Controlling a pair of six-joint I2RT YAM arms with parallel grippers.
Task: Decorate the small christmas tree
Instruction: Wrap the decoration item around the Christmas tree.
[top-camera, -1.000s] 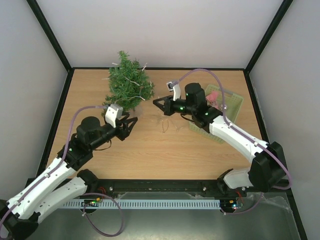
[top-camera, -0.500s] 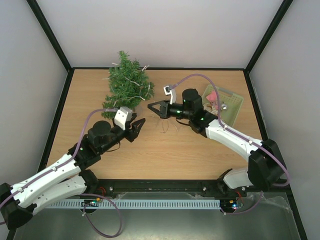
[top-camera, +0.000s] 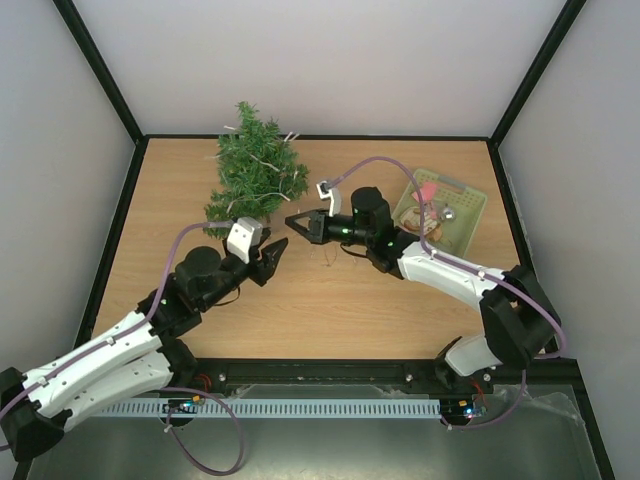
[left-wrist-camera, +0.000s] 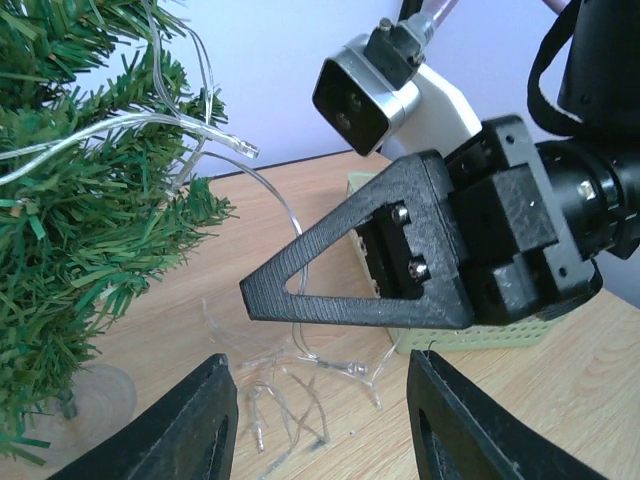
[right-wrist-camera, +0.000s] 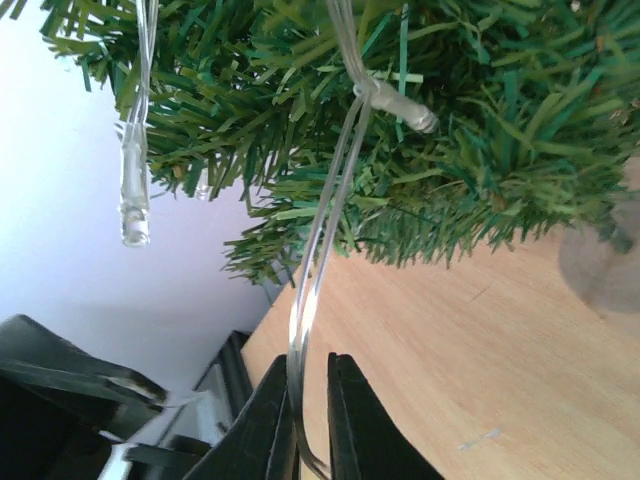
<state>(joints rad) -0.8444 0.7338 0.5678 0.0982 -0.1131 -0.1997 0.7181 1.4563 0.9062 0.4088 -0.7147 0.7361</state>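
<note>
The small christmas tree (top-camera: 258, 170) stands at the back left of the table, with a clear light string looped through its branches (left-wrist-camera: 70, 230). My right gripper (top-camera: 293, 221) reaches left to just beside the tree's right lower edge. In its wrist view the right gripper (right-wrist-camera: 310, 362) is shut on a doubled strand of the light string (right-wrist-camera: 320, 250) that runs up into the branches (right-wrist-camera: 450, 130). My left gripper (top-camera: 278, 250) is open and empty just in front of it. Loose coils of the string (left-wrist-camera: 290, 380) lie on the wood beyond the left gripper (left-wrist-camera: 318, 365).
A pale green basket (top-camera: 470, 205) holding a pink ornament (top-camera: 424, 190) and other small pieces sits at the back right. The tree's clear base (left-wrist-camera: 100, 395) rests on the wood. Black frame posts and white walls enclose the table.
My right gripper has moved slightly further left with the string, close by the tree's edge. The left arm swung right and forward, then held still.
</note>
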